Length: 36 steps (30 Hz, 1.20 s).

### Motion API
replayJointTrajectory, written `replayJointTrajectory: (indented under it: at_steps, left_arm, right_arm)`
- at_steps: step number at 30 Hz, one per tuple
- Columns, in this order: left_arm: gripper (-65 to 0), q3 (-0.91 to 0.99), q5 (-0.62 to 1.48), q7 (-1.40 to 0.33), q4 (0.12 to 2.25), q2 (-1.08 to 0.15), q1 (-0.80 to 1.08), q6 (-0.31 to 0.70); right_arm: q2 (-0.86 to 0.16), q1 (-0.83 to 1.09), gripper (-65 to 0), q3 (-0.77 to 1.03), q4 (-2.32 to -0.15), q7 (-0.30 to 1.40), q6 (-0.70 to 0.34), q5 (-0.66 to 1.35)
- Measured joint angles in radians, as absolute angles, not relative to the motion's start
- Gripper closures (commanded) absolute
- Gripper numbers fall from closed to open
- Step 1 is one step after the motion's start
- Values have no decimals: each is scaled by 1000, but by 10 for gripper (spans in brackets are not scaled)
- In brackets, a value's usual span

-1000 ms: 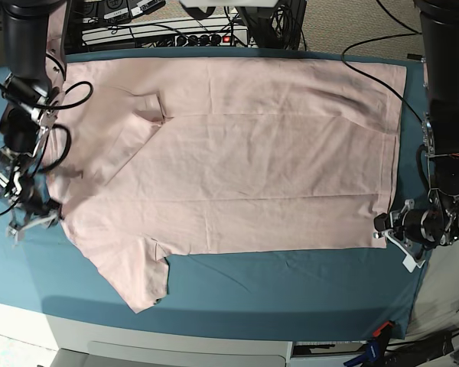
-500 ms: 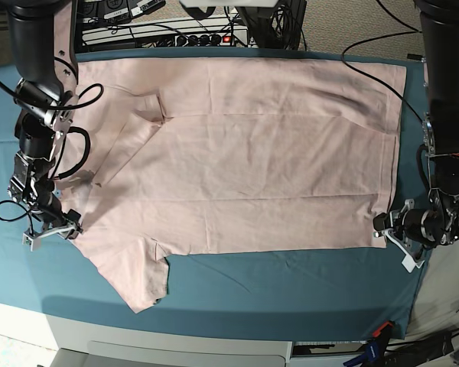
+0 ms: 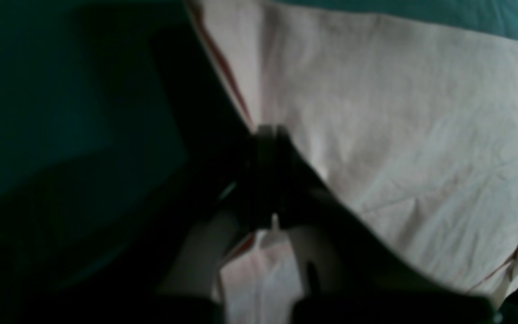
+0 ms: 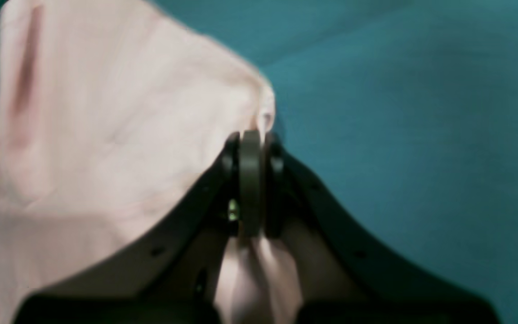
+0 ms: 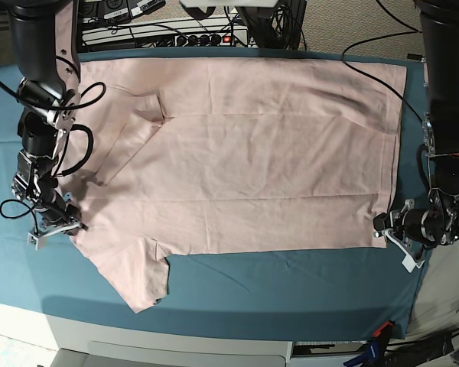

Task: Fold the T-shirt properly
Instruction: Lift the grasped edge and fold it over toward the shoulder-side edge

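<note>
The T-shirt (image 5: 245, 168) lies spread flat on the teal bench (image 5: 291, 290), one sleeve at 7 o'clock. Right claw (image 5: 61, 225), at 9 o'clock, is clenched on the shoulder edge; left claw (image 5: 389, 227), at 4 o'clock, is clenched on the hem corner. Risk: unequal lifting may skew the fold; a thin pinch may slip.

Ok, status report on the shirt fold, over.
Left gripper shut on hem corner. Right gripper shut on shoulder edge. Pale pink cotton T-shirt spread flat on teal table cloth, unfolded. Nothing in the way.
</note>
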State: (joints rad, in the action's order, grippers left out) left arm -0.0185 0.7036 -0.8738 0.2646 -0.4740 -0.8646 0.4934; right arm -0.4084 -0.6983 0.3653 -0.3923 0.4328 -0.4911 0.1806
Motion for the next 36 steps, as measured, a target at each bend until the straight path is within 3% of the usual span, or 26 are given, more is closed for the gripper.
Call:
replayJointTrajectory:
  at_steps: [7, 18, 27, 36]
  left_arm:
    - [0, -19, 724, -891, 265, -487, -864, 530]
    - [0, -19, 972, -1058, 266, -576, -859, 661]
    - [0, -19, 1321, -1400, 268, -650, -860, 693]
    - [0, -19, 1460, -1404, 270, -704, -841, 694]
  right_arm:
    - [-428, -696, 0, 365, -392, 433, -636, 181]
    - [-468, -514, 0, 364, -634, 467, -668, 172]
    - [-473, -349, 0, 362, -901, 574, -700, 290]
    - [-518, -183, 0, 360, -1151, 728, -705, 399]
